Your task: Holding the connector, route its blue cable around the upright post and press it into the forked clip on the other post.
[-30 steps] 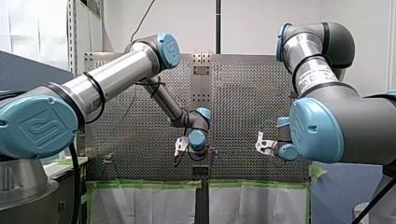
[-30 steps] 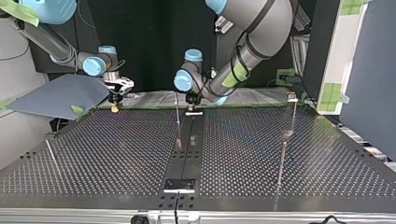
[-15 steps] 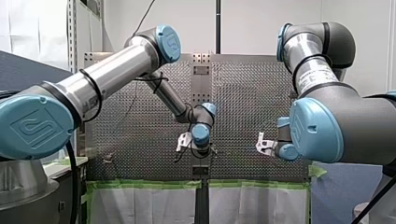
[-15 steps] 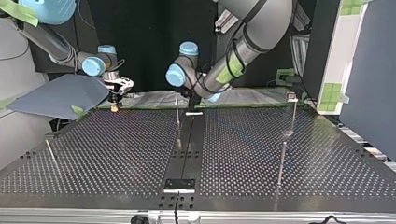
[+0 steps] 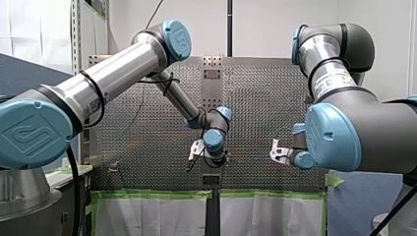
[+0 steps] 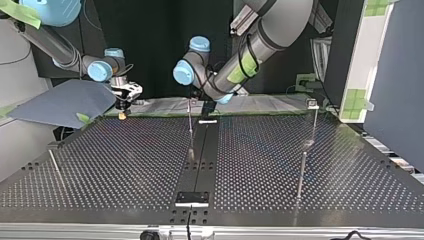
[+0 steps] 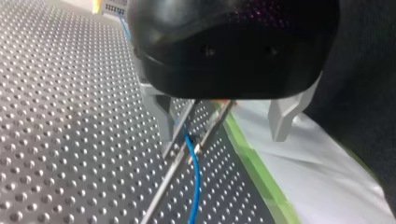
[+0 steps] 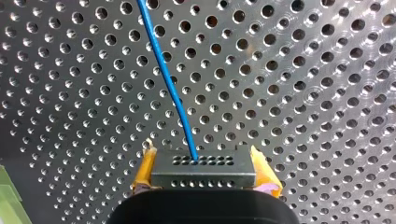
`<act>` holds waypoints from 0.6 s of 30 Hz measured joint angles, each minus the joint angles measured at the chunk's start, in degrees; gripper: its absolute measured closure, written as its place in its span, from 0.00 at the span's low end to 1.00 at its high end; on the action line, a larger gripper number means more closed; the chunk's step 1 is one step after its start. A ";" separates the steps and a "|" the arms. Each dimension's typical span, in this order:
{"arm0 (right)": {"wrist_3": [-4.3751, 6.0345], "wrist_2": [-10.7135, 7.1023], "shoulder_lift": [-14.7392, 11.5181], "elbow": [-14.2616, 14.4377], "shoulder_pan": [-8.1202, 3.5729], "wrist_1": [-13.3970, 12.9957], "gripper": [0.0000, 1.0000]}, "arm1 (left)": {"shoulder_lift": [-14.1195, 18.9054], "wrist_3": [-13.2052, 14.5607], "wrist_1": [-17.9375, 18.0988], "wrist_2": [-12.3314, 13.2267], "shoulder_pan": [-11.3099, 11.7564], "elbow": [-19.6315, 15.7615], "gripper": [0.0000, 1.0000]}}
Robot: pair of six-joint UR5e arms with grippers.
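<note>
Right gripper [image 8: 203,164] was clenched on the connector [image 8: 203,173], with yellow pads [image 8: 146,164] on both its ends. Nothing changed there over the last second: same spot by the taped edge of the bench [image 6: 125,160], at the top view's left. The blue cable [image 8: 168,79] left the connector's upper face and ran off over the holes, fairly straight.

Left gripper [image 7: 222,122] was the one that moved. Its wrist slid toward the front view's right, which is the top view's left, and ended just behind the middle post [image 6: 190,127]. Its fingers [image 7: 160,112] were spread wide, grasping nothing. In the left wrist view the cable lay under that gap, close beside one finger. It touched what I took for the same post at a small fitting. I couldn't tell whether that was the forked clip.

My read: the left gripper was lining up over the cable at the post, probably to steer it or push it down. The right gripper kept the connector end anchored so the cable stayed taut. Routing looked partly done at best, and I saw no cable seated in a clip. The open fingers straddled both post and cable, so a careless close could have pinched the post instead.
</note>
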 joint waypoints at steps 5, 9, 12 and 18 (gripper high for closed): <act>0.00 0.00 0.00 0.00 -0.02 0.07 1.00 | 0.17 -0.55 -0.04 -0.11 -0.86 -0.09 0.00; 0.04 0.00 0.00 0.00 -0.12 0.13 1.00 | 0.17 -0.88 -0.05 -0.19 -1.29 -0.10 0.00; 0.07 0.00 -0.01 0.00 -0.18 0.16 1.00 | 0.18 -1.15 -0.08 -0.23 -1.43 -0.11 0.00; 0.08 -0.01 0.00 0.00 -0.34 0.19 1.00 | 0.19 -1.62 -0.13 -0.35 -1.54 -0.13 0.00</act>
